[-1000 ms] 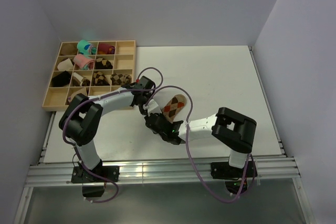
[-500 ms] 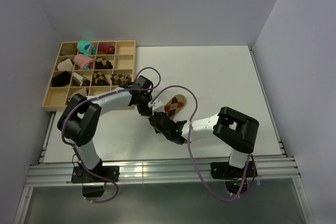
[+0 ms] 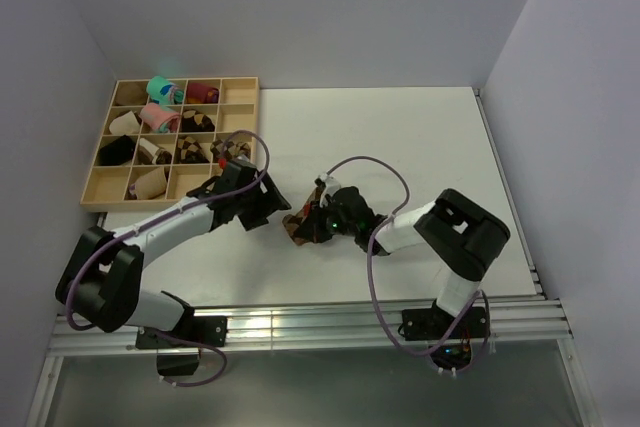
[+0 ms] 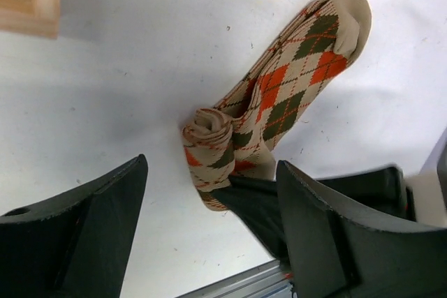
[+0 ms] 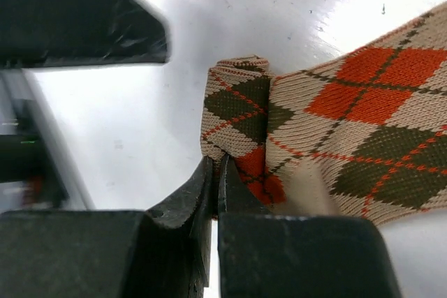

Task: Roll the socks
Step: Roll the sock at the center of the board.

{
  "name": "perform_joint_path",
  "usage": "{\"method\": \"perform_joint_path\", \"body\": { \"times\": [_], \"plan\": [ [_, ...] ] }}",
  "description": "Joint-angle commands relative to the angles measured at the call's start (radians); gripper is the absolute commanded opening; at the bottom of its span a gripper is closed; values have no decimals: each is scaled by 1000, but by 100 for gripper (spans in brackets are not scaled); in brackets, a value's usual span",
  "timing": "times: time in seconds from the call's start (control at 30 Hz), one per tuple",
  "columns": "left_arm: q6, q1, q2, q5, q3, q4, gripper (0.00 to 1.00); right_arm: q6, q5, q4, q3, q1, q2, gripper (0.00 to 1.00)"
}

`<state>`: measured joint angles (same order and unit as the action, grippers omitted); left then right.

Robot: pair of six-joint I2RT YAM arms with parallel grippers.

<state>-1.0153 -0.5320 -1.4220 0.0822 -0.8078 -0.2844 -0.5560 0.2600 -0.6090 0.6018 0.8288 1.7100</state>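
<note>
The socks (image 4: 293, 82) show as a tan argyle piece with dark and orange-red diamonds, lying on the white table. The near end is rolled into a small bundle (image 5: 234, 113) and the toe stretches away flat. My right gripper (image 5: 218, 176) is shut on the edge of that rolled end. In the top view the right gripper (image 3: 320, 221) sits against the bunched socks (image 3: 301, 228) at mid-table. My left gripper (image 4: 209, 242) stands open just short of the roll, touching nothing. From above, the left gripper (image 3: 274, 209) is just left of the socks.
A wooden divided tray (image 3: 100, 193) stands at the back left, holding several rolled socks, among them pink (image 3: 160, 118), teal (image 3: 160, 88) and maroon (image 3: 204, 93). The table's metal front rail (image 3: 300, 325) runs along the near edge.
My left gripper has let go, opened wide and drawn back to the left. My right gripper has shut on the rolled end, and the sock is now bunched shorter.
</note>
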Motion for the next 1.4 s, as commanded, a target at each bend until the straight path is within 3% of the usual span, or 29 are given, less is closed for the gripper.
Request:
{"method": "perform_joint_path", "body": {
  "times": [0.0,0.17,0.33,0.83,1.37],
  "plan": [
    [-68,0,58,8,73,134,79,-148,273,-81,-65,-63,89,0],
    [-108,1,52,70,142,224,79,-327,415,-337,-105,-161,213,0],
    [-114,-9,12,86,150,257,77,-390,466,-416,-119,-227,306,0],
    [-94,-17,-103,123,144,320,65,-372,464,-292,-83,-318,370,0],
    [-77,-20,-146,162,140,389,60,-344,429,-192,-40,-318,367,0]
  ]
}}
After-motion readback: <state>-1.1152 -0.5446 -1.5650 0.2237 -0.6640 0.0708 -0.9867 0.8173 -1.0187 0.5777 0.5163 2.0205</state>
